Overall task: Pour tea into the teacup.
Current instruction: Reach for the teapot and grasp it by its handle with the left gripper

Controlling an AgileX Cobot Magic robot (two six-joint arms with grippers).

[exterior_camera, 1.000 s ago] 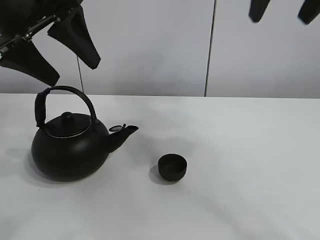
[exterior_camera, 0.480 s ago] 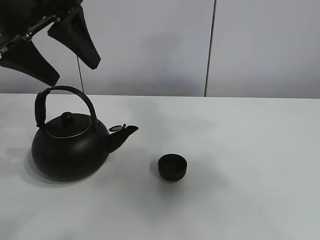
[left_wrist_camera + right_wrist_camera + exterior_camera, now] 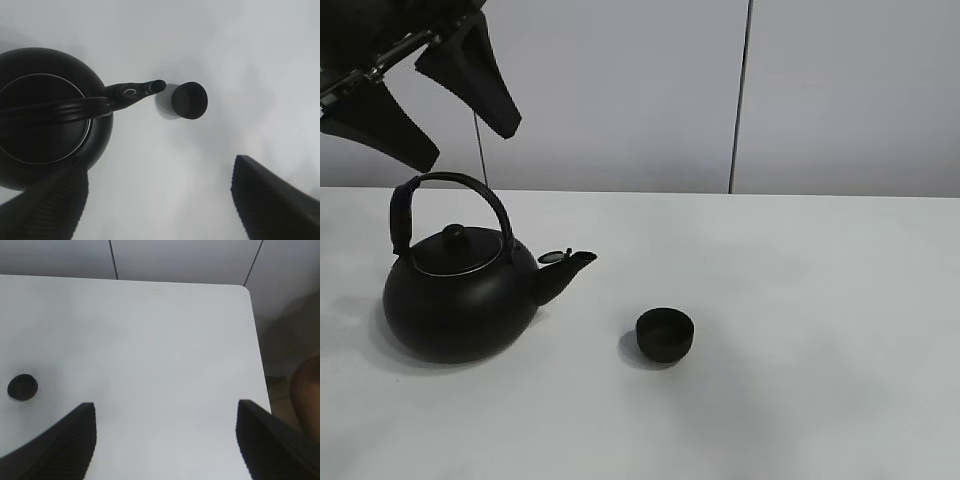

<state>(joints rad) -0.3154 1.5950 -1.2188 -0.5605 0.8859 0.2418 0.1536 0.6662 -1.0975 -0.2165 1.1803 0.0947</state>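
R gripper (image 3: pixel 165 440) is backing out of the high view, jaws wide, empty. L gripper (image 3: pixel 465 145) is hovering wide-open over kettle (image 3: pixel 460 300), teacup (image 3: pixel 665 333) at kettle's 3 o'clock. Grasp pending.

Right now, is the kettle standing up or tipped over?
Upright: the kettle sits flat on the table, lid on top, handle arched above it.

right gripper (image 3: pixel 165 407), jaws apart, hangs above white table (image 3: pixel 165 330); teacup (image 3: pixel 22 387) well aside.
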